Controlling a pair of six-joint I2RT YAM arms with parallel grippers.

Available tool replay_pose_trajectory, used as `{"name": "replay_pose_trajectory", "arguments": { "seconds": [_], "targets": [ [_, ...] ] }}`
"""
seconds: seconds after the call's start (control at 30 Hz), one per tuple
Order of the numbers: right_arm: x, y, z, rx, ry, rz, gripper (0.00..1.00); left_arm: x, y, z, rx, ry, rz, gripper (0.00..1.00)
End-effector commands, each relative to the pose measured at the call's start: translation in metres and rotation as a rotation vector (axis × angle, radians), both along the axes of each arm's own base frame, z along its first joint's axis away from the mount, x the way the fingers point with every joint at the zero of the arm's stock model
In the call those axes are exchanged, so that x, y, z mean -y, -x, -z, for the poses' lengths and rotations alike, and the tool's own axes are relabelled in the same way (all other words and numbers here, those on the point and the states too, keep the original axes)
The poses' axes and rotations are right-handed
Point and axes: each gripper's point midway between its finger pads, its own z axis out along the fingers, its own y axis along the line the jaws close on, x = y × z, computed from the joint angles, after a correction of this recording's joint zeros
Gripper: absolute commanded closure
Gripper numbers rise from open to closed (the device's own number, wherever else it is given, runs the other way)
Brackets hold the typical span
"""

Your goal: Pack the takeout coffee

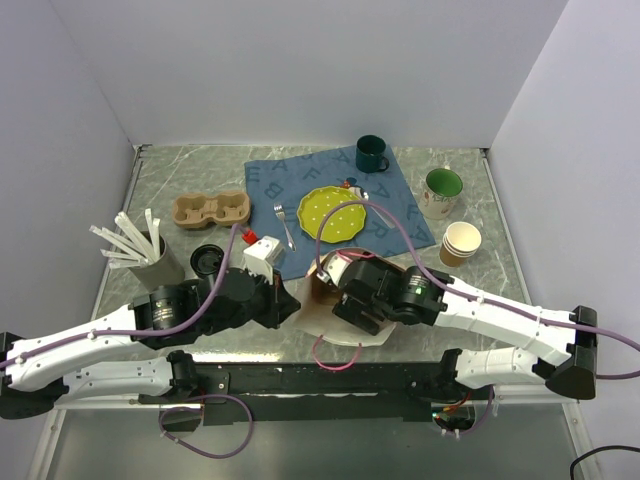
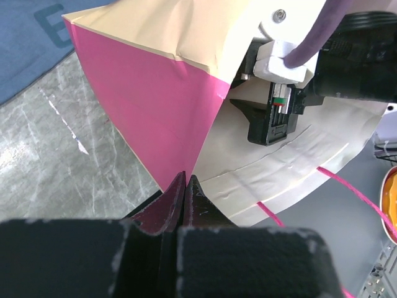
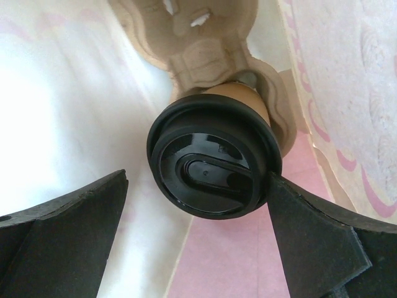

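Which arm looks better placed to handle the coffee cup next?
Probably the right: the right gripper is open astride the lidded coffee cup inside the paper bag, while the left gripper is shut, pinching the bag's edge.

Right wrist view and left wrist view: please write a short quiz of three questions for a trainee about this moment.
1. True or false: the takeout coffee sits in a pulp cup carrier.
2. The left gripper is: A) open above a plate; B) shut on the edge of the paper bag; C) holding a green mug.
3. Missing word: the right gripper stands ____ , one finger on each side of the coffee.
Key: 1 true; 2 B; 3 open.
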Motion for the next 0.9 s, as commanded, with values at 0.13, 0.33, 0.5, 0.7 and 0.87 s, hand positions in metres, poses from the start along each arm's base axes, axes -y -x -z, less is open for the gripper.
{"name": "replay_pose_trajectory", "arguments": {
  "seconds": [0.13, 0.33, 0.5, 0.7, 0.87],
  "targets": [
    [-0.020, -0.007, -0.016, -0.003, -0.105, 0.004, 0.03, -0.007, 0.003, -0.005, -0.016, -0.018, -0.010, 0.99],
    [-0.015, -0.020, -0.018, 0.028, -0.089, 0.072, 0.00, -0.008, 0.004, -0.003, -0.025, -0.017, -0.015, 0.99],
    [-0.016, -0.024, -0.023, 0.038, -0.110, 0.084, 0.00, -0.009, 0.003, -0.001, -0.029, -0.033, -0.020, 0.99],
    [-0.016, -0.025, -0.025, 0.044, -0.111, 0.094, 0.00, -0.013, 0.003, 0.000, -0.035, -0.039, -0.030, 0.99],
    [-0.017, -0.030, -0.032, 0.063, -0.137, 0.123, 0.00, -0.013, 0.004, 0.001, -0.042, -0.042, -0.033, 0.99]
  ]
}}
